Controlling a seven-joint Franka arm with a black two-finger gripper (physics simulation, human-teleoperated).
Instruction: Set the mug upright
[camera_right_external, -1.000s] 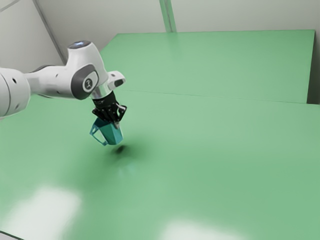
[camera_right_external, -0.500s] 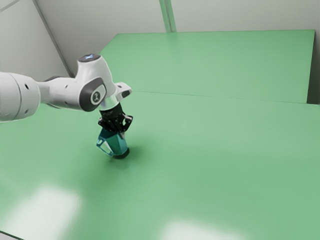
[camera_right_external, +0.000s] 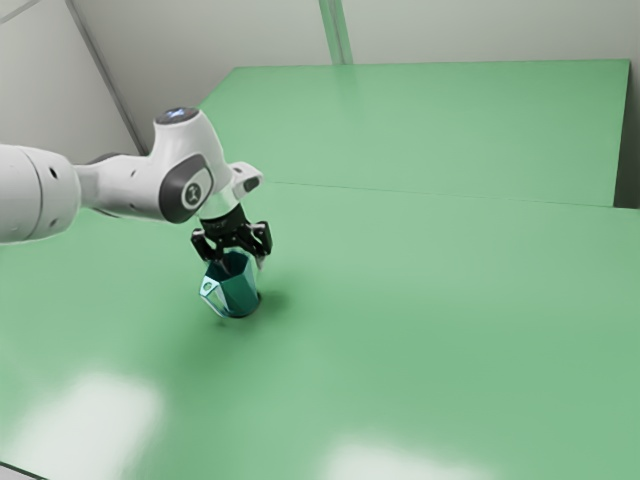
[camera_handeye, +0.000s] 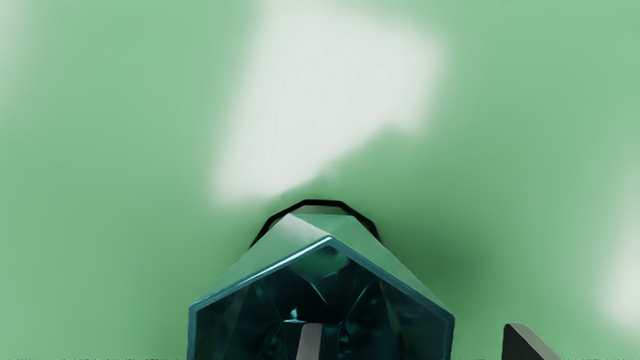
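Note:
The teal faceted mug (camera_right_external: 238, 290) stands upright or nearly so on the green table, its handle toward the exterior view's left. Directly above it is the black gripper (camera_right_external: 240, 264), spread open at the mug's rim. Looking down in the wrist view, I see the open mouth of the mug (camera_handeye: 320, 295). Between the fingertips of my gripper (camera_handeye: 412, 340) is one wall of the mug: one finger reaches inside the mouth, the other stands outside, apart from the wall. The mug's far lower side is hidden.
The green table (camera_right_external: 430, 330) extends around the mug, with bright light patches on its surface. Behind it rises a green panel (camera_right_external: 430, 130) against a grey wall.
The hand came down with the mug and shifted slightly toward the exterior view's right. Since the last earlier picture the fingers have opened and let go, and the mug's mouth has come into sight.

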